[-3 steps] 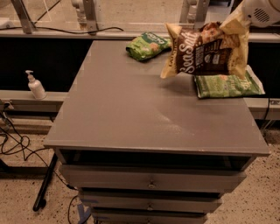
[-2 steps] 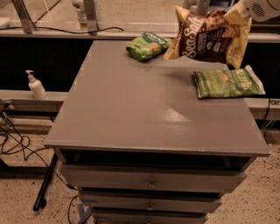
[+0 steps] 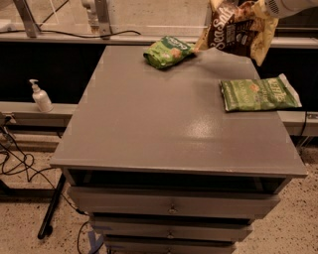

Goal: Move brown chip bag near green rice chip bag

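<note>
The brown chip bag [image 3: 232, 31], dark with white "Sea Salt" lettering, hangs in the air over the table's back right part. My gripper [image 3: 264, 7] is at the top right edge of the view and is shut on the bag's upper right corner; most of the gripper is out of view. The green rice chip bag [image 3: 168, 51], small and light green, lies on the grey table [image 3: 149, 124] near the back edge. The brown bag's lower left corner is just right of it and above the table.
A flat darker green bag [image 3: 259, 93] lies at the table's right edge. A soap dispenser [image 3: 41, 96] stands on a ledge to the left. Metal posts [image 3: 94, 15] rise behind the table. Drawers [image 3: 171, 206] are below, cables [image 3: 15, 158] on the floor.
The gripper has lifted the brown bag higher and carried it back and slightly left, off the flat green bag and closer to the small green bag.
</note>
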{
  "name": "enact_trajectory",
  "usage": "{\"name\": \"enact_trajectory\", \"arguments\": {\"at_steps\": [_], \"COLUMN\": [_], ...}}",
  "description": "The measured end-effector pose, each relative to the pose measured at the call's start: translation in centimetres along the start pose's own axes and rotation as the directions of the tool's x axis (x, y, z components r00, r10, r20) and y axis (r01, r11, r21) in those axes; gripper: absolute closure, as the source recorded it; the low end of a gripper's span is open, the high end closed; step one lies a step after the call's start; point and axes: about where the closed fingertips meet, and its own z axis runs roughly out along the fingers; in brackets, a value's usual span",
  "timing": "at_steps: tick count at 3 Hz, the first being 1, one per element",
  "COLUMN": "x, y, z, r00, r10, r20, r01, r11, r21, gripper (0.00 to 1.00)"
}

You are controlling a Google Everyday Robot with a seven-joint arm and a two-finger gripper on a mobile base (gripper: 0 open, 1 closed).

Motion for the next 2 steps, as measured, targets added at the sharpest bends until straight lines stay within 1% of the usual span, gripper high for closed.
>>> {"name": "enact_trajectory", "arguments": {"at_steps": [1,2], "x": [0.5,1.1], "y": [0.3,2.3], "z": [3.2,5.8], "r00": [0.999,0.999], "r10": [0.035,0.041], "r20": [-0.004,-0.01], "r01": [-0.035,-0.042], "r11": [0.9994,0.9978], "r21": [-0.001,-0.052], "gripper": [1.0,1.0]}}
